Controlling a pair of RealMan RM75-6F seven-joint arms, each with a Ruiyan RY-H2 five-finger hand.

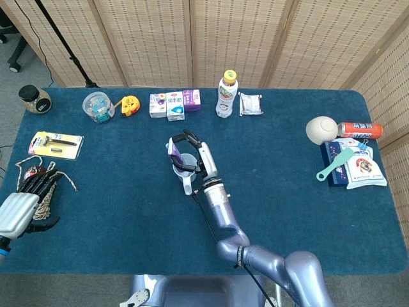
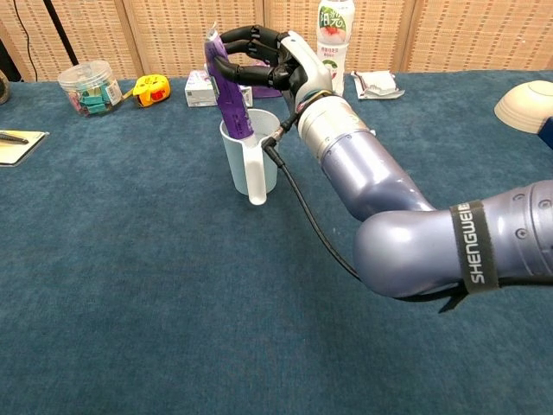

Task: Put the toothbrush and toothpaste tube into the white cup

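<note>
Fingers [image 2: 251,65] of the right hand [image 2: 281,65] clasp a glossy purple toothpaste tube [image 2: 226,91] in the cup [image 2: 251,160].

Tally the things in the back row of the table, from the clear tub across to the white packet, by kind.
Clear tub: 1
Tape measure: 1
Small boxes: 3
Bottle: 1
White packet: 1
Total: 7

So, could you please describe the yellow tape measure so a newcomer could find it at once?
Look along the table's far edge, toward its left. The tape measure sits between a clear round tub and small cartons; it's the only yellow thing there.
</note>
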